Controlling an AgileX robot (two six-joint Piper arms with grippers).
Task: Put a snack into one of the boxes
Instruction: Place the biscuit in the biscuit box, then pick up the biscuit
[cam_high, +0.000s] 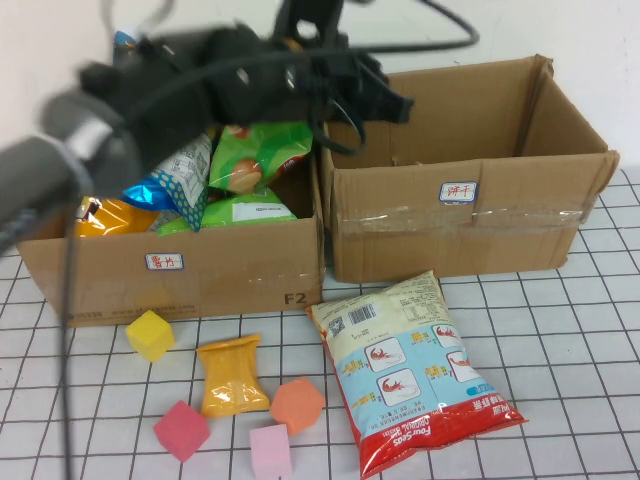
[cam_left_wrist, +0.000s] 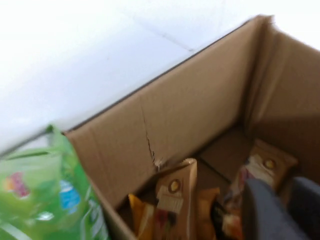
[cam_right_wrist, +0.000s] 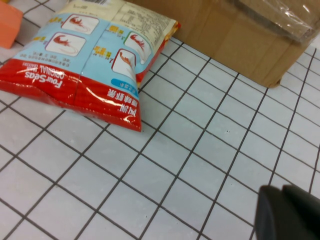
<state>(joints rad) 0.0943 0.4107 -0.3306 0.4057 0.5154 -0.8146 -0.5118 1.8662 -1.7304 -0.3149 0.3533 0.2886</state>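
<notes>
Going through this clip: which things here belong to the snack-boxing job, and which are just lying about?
Job:
- left cardboard box full of snack bags
- right cardboard box, small packets inside
- green snack bag in the left box
- red-and-blue shrimp-cracker bag on the table
- left end effector, over the boxes
- right end effector, shut, low above the table

Lying about:
- yellow foam cube
- small orange pouch
- orange block
- two pink cubes
</notes>
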